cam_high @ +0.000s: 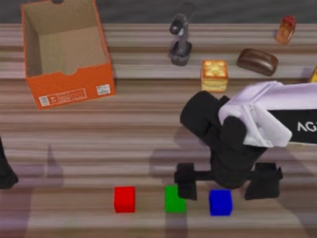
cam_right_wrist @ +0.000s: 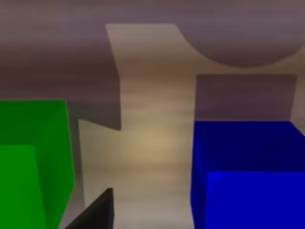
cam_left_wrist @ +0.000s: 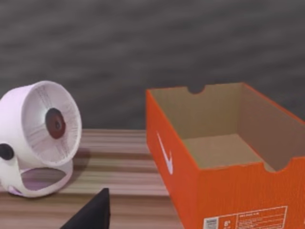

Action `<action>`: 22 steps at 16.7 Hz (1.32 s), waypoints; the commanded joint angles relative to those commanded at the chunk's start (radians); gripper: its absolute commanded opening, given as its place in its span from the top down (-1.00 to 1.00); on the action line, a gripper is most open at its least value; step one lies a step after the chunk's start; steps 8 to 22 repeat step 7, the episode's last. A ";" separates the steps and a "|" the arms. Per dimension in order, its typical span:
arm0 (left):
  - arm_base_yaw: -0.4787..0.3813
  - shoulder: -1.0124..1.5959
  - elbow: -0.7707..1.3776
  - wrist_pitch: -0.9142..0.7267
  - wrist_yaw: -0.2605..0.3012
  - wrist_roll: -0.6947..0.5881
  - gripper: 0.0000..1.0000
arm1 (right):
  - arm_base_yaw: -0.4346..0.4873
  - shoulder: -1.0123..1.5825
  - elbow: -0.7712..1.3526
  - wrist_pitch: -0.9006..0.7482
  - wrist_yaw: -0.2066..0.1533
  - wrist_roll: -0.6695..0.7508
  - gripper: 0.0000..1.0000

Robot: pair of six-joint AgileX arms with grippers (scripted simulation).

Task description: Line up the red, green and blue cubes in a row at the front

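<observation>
The right claw (cam_high: 221, 187) hangs wide open over the front of the counter (cam_high: 148, 139), holding nothing. The blue cube (cam_high: 220, 202) lies between its spread fingers, slightly forward of them. One finger (cam_high: 187, 184) sits beside the green cube (cam_high: 175, 199), overlapping its corner from above; whether they touch I cannot tell. The red cube (cam_high: 124, 199) lies farther off on the green cube's far side, well apart from the claw.

The likeliest slip, I judge, is at that finger by the green cube: any sideways drift or swing while the arm lifts away could nudge green out of line. A drop straight down could also clip the blue cube and skew it.

All three cubes rest flat, faces squared to the counter's front edge. A cube has no long axis of its own; the row itself runs left to right across the front, with red, green and blue in that order.

The left claw (cam_high: 6, 173) is parked at the counter's left edge; only the tip of one finger is visible.
</observation>
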 joint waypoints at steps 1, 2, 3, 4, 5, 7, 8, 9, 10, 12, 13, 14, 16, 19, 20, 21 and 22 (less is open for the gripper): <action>0.000 0.000 0.000 0.000 0.000 0.000 -1.00 | 0.001 -0.014 0.020 -0.035 0.000 0.001 -1.00; 0.000 0.000 0.000 0.000 0.000 0.000 -1.00 | 0.002 -0.030 0.042 -0.080 0.000 0.001 -1.00; 0.000 0.000 0.000 0.000 0.000 0.000 -1.00 | 0.004 -0.046 0.065 -0.129 0.000 0.001 -1.00; 0.000 0.000 0.000 0.000 0.000 0.000 -1.00 | 0.006 -0.062 0.086 -0.169 -0.001 0.000 -1.00; 0.000 0.000 0.000 0.000 0.000 0.000 -1.00 | 0.007 -0.078 0.105 -0.199 -0.001 -0.002 -1.00; 0.000 0.000 0.000 0.000 0.000 0.000 -1.00 | 0.008 -0.098 0.125 -0.227 0.000 -0.004 -1.00; 0.000 0.000 0.000 0.000 0.000 0.000 -1.00 | 0.008 -0.098 0.125 -0.227 0.000 -0.004 -1.00; 0.000 0.000 0.000 0.000 0.000 0.000 -1.00 | 0.008 -0.098 0.125 -0.227 0.000 -0.004 -1.00; 0.000 0.000 0.000 0.000 0.000 0.000 -1.00 | 0.008 -0.098 0.125 -0.227 0.000 -0.004 -1.00; 0.000 0.000 0.000 0.000 0.000 0.000 -1.00 | 0.008 -0.098 0.125 -0.227 0.000 -0.004 -1.00; 0.000 0.000 0.000 0.000 0.000 0.000 -1.00 | 0.008 -0.098 0.125 -0.227 0.000 -0.004 -1.00; 0.000 0.000 0.000 0.000 0.000 0.000 -1.00 | 0.008 -0.098 0.125 -0.227 0.000 -0.004 -1.00; 0.000 0.000 0.000 0.000 0.000 0.000 -1.00 | 0.008 -0.098 0.125 -0.227 0.000 -0.004 -1.00; 0.000 0.000 0.000 0.000 0.000 0.000 -1.00 | 0.008 -0.098 0.125 -0.227 0.000 -0.004 -1.00; 0.000 0.000 0.000 0.000 0.000 0.000 -1.00 | 0.008 -0.098 0.125 -0.227 0.000 -0.004 -1.00; 0.000 0.000 0.000 0.000 0.000 0.000 -1.00 | 0.008 -0.098 0.125 -0.227 0.000 -0.004 -1.00; 0.000 0.000 0.000 0.000 0.000 0.000 -1.00 | 0.008 -0.098 0.125 -0.227 0.000 -0.004 -1.00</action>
